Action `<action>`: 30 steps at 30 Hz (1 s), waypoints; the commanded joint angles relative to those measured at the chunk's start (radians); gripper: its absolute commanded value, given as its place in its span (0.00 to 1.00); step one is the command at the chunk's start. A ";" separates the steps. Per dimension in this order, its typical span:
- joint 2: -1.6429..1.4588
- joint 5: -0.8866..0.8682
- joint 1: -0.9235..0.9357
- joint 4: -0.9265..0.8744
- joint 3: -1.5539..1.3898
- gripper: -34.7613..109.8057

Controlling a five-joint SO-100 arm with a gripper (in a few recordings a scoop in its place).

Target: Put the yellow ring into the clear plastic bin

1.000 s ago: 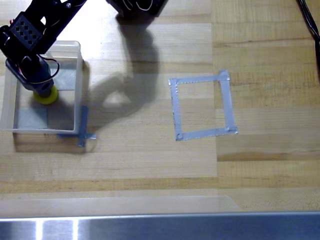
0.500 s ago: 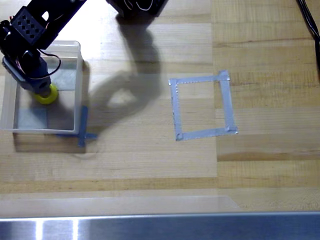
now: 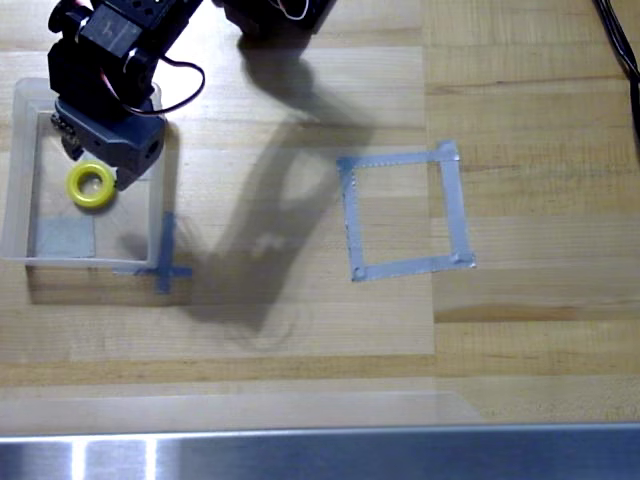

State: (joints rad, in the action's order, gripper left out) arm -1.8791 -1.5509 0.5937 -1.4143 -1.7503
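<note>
Wooden table (image 3: 520, 330) — clear plastic bin (image 3: 12, 215), blue tape cross (image 3: 165, 262), grey tape square (image 3: 403, 210).

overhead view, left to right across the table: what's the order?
clear plastic bin left wall → yellow ring lying inside it → blue tape cross by the bin's right corner → grey tape square outline → black cable at the right edge.

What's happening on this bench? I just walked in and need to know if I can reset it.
The yellow ring lies flat inside the clear plastic bin at the left of the overhead view, free of the arm. The black gripper hangs over the bin's upper part, just above the ring. The grey tape square on the wooden table holds nothing.
</note>
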 commanded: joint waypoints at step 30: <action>-1.358 -0.008 -0.416 0.137 -1.252 0.24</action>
State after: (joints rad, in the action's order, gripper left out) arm -3.2106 -1.5509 0.1795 -1.2809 -2.9928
